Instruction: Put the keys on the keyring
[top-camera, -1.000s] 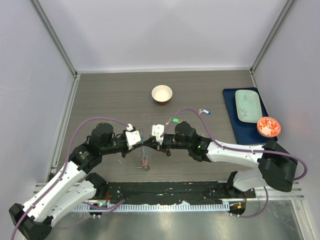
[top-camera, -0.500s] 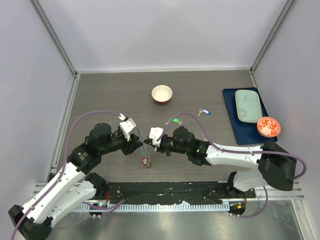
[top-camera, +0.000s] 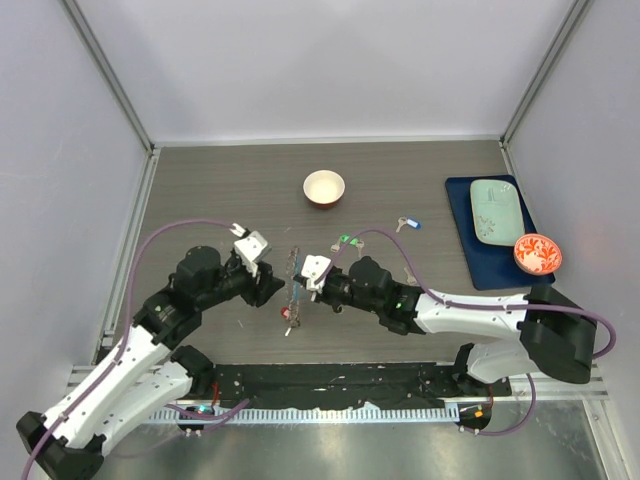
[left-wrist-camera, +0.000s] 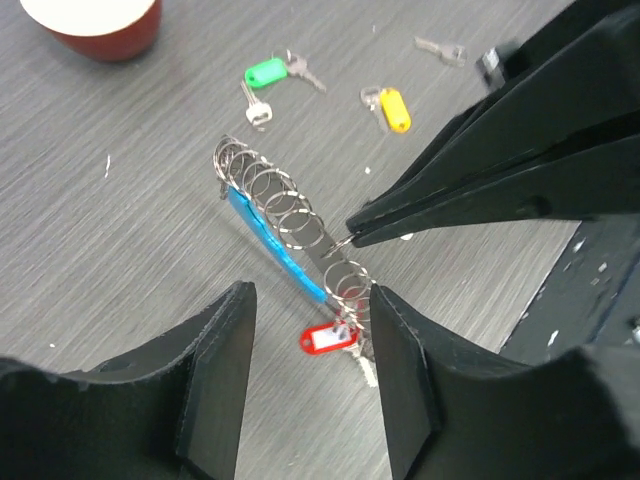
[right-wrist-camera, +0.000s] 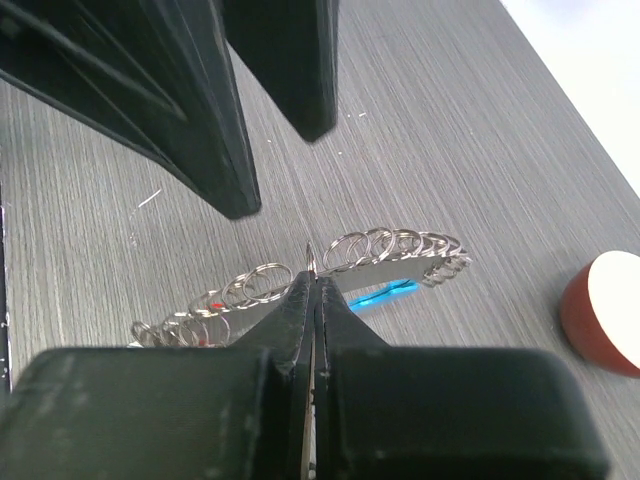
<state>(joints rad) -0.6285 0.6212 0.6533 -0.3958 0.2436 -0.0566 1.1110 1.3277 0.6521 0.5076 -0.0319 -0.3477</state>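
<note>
Top view: my right tool (top-camera: 299, 290) is pinched fully together on the keyring (top-camera: 293, 280), a string of thin silvery wire loops carrying a curved bright-blue plastic tag, which sits between the two arms at the near middle of the grey table (top-camera: 200, 190). My left tool (top-camera: 275, 290) stands just beside it on the left. A small silver key with a red plastic tag (top-camera: 287, 313) hangs at the keyring's near end, so I judge one key is on. A green-tagged key (top-camera: 350, 240) and a blue-tagged key (top-camera: 408, 223) lie loose farther back, apart from the small round white-lined bowl (top-camera: 324, 187). Left wrist view: the left tool's fingers (left-wrist-camera: 220, 370) are spread wide and hold nothing, with the keyring below the gap. A yellow-tagged key (left-wrist-camera: 395, 108) and a plain silver key (left-wrist-camera: 440, 47) also lie loose. The right tool's tips meet on one loop about midway along. Right wrist view: this confirms the closed pinch. Whether the keyring clears the table I cannot tell. Assessment: the keyring looks light, springy and slick, likely to sag and swing from a single pinch. I would grip bare wire near the end, not the tag. The keys look thin and flat, so the tags offer the better hold.
</note>
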